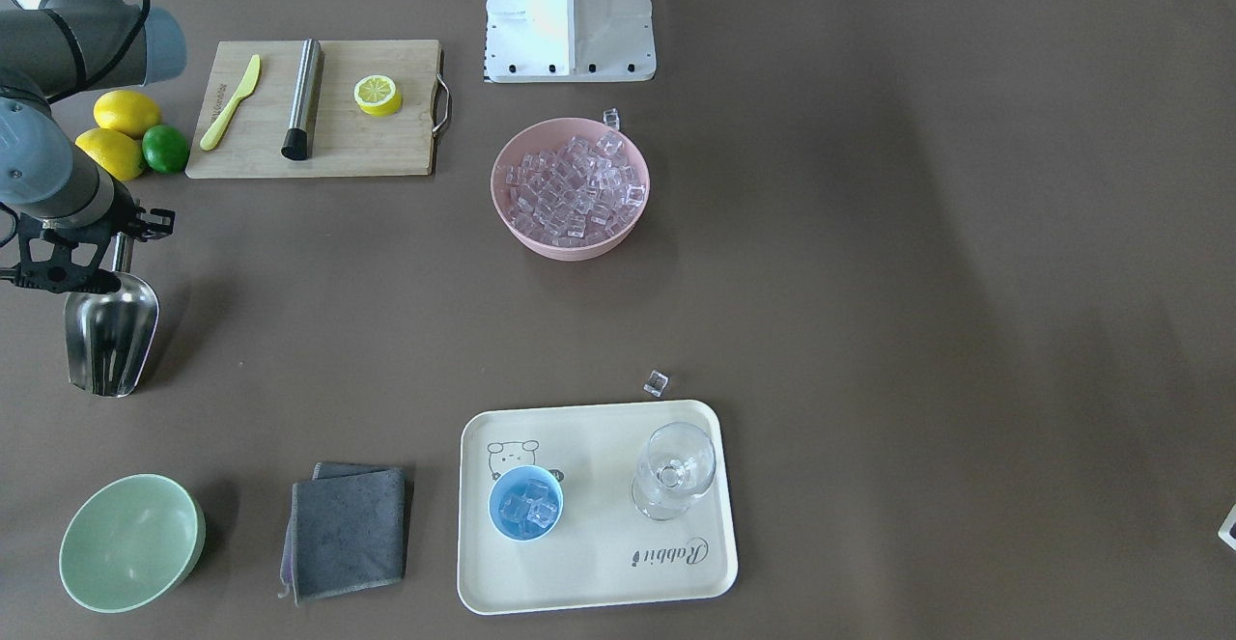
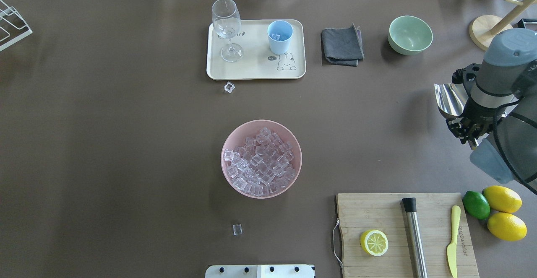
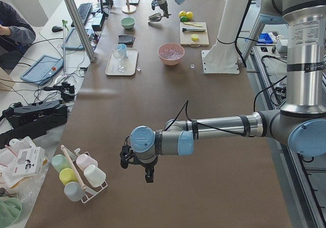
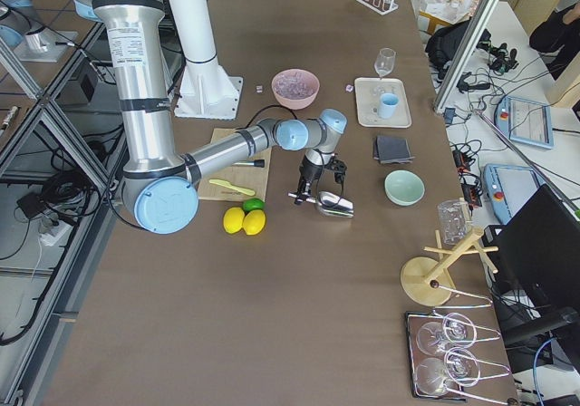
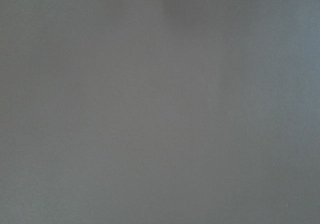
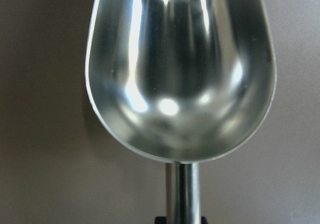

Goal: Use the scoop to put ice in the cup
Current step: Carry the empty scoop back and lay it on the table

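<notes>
Pinching the scoop (image 1: 111, 331) by its handle in the right tool (image 1: 97, 252), trough-up and empty, low at the side of the desk (image 1: 869, 331) by the lemons (image 1: 126, 114), well apart from the pink bowl (image 1: 570, 252) of ice (image 1: 570, 186) and from the cup (image 1: 525, 503). Probably between trips or finished, given a few cubes inside the cup on the tray (image 1: 599, 563). The left tool (image 3: 137, 164) is spread wide open, seen only side-on over the desk.

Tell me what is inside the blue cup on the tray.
The blue cup holds a few clear ice cubes. They cover most of its floor, so anything beneath them cannot be seen, and their exact number is hard to tell.
</notes>
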You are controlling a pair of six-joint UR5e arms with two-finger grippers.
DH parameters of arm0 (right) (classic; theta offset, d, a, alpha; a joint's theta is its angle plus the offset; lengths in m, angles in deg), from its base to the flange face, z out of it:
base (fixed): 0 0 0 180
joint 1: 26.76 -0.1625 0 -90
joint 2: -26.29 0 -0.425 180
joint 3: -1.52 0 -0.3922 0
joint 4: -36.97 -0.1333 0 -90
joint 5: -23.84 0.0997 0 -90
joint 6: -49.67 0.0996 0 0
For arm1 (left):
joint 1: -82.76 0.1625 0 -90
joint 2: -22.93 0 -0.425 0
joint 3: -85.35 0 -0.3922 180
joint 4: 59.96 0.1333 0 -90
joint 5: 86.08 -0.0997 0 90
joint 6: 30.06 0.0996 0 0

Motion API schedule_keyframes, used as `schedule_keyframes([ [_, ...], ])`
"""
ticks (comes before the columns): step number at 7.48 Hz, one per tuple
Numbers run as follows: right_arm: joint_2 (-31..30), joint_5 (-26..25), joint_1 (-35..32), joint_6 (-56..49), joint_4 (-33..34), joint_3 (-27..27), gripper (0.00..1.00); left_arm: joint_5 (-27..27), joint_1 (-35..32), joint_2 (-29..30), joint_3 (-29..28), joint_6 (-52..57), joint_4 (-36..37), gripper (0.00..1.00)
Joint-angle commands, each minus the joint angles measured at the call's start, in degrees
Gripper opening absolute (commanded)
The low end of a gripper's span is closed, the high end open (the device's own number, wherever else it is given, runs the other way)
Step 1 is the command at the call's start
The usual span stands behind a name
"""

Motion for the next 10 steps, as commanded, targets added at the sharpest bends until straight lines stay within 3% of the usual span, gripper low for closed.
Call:
schedule_keyframes([
  [1, 0.3, 1.0, 0.2, 0.2, -3.8, 3.2, 0.76, 0.0, -0.1, -0.2, 0.0, 0.0, 0.0, 0.98],
  [2, 0.4, 1.0, 0.2, 0.2, -5.1, 3.2, 0.99, -0.1, -0.1, -0.2, 0.0, 0.0, 0.0, 0.98],
  [4, 0.6, 1.0, 0.1, 0.2, -5.5, 2.4, 1.0, -0.1, -0.1, -0.2, 0.0, 0.0, 0.1, 0.98],
  [6, 0.7, 1.1, -4.5, 0.2, -5.5, -1.1, 1.0, 0.0, -0.1, -0.2, 0.0, 0.0, 0.1, 0.98],
  [9, -2.6, 9.2, -21.0, -1.6, -4.9, -8.6, 1.0, 0.0, 0.1, -0.1, -0.1, -0.4, 0.1, 0.98],
  [10, -3.4, 12.8, -27.7, -9.1, -2.9, -8.3, 1.0, 0.0, 0.1, -0.1, -0.1, -0.5, 0.1, 0.98],
])
